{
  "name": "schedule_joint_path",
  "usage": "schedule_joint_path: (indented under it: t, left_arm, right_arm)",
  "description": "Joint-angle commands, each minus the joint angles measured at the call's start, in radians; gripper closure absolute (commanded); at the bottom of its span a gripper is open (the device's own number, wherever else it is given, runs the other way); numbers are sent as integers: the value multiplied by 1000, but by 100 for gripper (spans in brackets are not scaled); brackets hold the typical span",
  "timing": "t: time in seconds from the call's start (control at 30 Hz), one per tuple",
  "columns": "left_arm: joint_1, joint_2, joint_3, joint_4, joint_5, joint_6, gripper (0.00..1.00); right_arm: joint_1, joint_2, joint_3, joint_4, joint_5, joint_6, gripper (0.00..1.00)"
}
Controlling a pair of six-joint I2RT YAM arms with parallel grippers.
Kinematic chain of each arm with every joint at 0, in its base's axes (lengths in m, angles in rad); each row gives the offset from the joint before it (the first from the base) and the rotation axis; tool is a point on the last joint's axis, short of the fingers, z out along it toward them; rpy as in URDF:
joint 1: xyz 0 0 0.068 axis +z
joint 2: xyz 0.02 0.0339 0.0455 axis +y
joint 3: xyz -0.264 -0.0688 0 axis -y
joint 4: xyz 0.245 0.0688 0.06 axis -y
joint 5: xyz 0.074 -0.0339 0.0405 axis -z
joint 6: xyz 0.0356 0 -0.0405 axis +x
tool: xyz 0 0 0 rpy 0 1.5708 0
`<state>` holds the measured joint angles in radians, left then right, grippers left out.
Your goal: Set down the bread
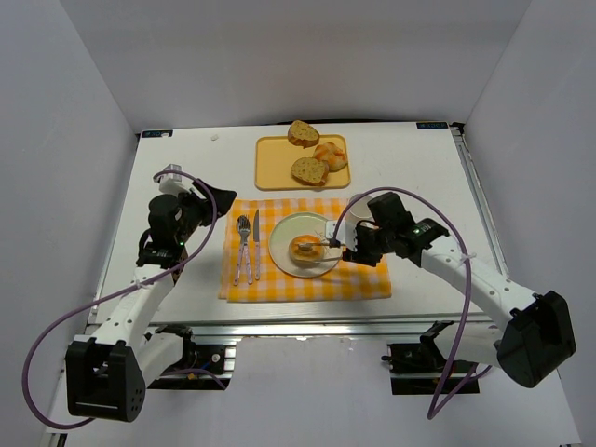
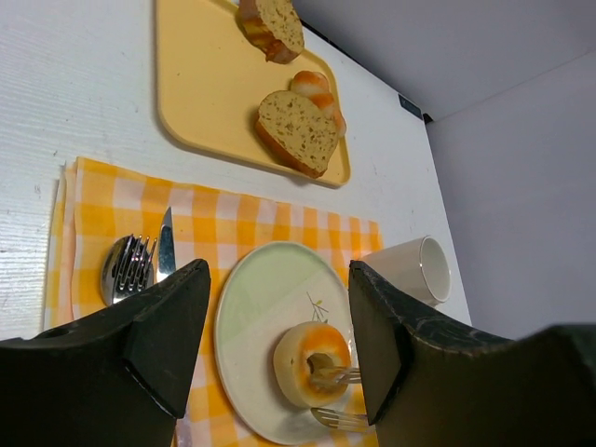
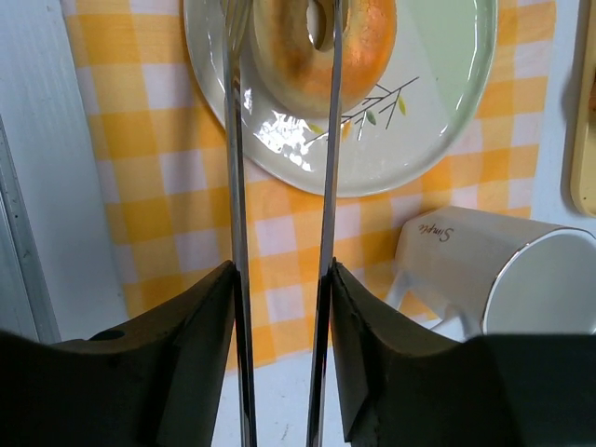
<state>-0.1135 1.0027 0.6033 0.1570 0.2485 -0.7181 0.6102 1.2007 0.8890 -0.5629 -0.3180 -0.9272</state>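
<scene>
- The bread (image 1: 304, 249) lies flat on the plate (image 1: 282, 226), which sits on the checked cloth (image 1: 363, 279). The placing looks done, bar backing the arm off.
- The left fingers (image 2: 168, 326) gape wide and empty, hovering left of the plate, well apart from the bread.
- The right fingers (image 3: 237, 214) stand narrowly parted, holding tongs that straddle one side of the ring: one prong at the hole, one along the outer edge. They are opening, not pinching it.

Overhead wide; wrist views close, share plate (image 1: 300, 226).
</scene>
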Motion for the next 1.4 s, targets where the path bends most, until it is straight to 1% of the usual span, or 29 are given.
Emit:
schedule_joint_path:
  t: [0.0,0.2,0.3,0.33,0.37,0.47,0.5,0.57,0.6,0.63,0.67,0.7,0.77,0.83,0.9,0.97,1.0,1.07,1.13,1.17,1.27,1.33,1.37]
  left_arm:
    - [-3,-33,0,44,3,-12,29]
    - [-3,10,6,64,21,-24,31]
    - [-3,60,29,91,51,-33,40]
    - [-5,76,41,102,72,-41,48]
    - [-5,91,47,113,81,-52,52]
    - [-24,152,85,134,100,-55,60]
    - [-32,177,96,133,100,-53,60]
    - [-49,195,116,139,100,-53,61]
    - [-55,201,121,145,98,-53,61]
    - [-64,217,127,145,95,-53,62]
    - [-83,224,138,142,92,-47,63]
    - [-90,232,142,133,87,-44,65]
    - [-109,249,148,130,87,-43,66]
    - [-117,248,142,141,81,-47,66]
    - [-117,240,133,145,74,-52,65]
    - [-117,234,133,142,72,-52,64]
    - [-117,232,133,133,74,-49,63]
    - [-117,228,131,127,74,-46,61]
    - [-117,221,133,116,71,-44,59]
    - [-117,221,135,105,69,-41,57]
    - [-117,209,144,79,58,-32,52]
    - [-117,192,141,73,48,-30,50]
    - [-117,188,136,69,40,-32,49]
  right_arm:
    - [-3,-41,42,8,-32,-9,51]
    - [-7,-69,90,3,-49,30,54]
    - [-27,-78,126,24,-70,91,57]
    - [-50,-75,140,37,-76,109,58]
    - [-65,-72,169,43,-93,155,59]
    - [-156,-43,215,58,-131,215,61]
    - [-202,-33,244,58,-154,241,62]
    - [-245,-4,264,72,-156,274,64]
    - [-271,8,286,81,-159,330,66]
    - [-341,31,300,92,-159,368,68]
    - [-375,48,310,118,-139,411,72]
    - [-454,83,333,124,-135,498,74]
    - [-533,120,347,138,-119,586,79]
    - [-642,167,341,143,-113,681,79]
    - [-714,191,312,188,-87,734,78]
    - [-762,220,249,242,-57,819,76]
    - [-794,232,226,298,-40,846,74]
    - [-806,269,165,360,20,887,69]
    - [-807,302,122,458,40,887,67]
    - [-807,315,87,487,54,890,64]
    - [-807,370,58,541,95,890,56]
    - [-807,402,48,552,108,884,53]
    - [-807,411,42,552,115,883,50]
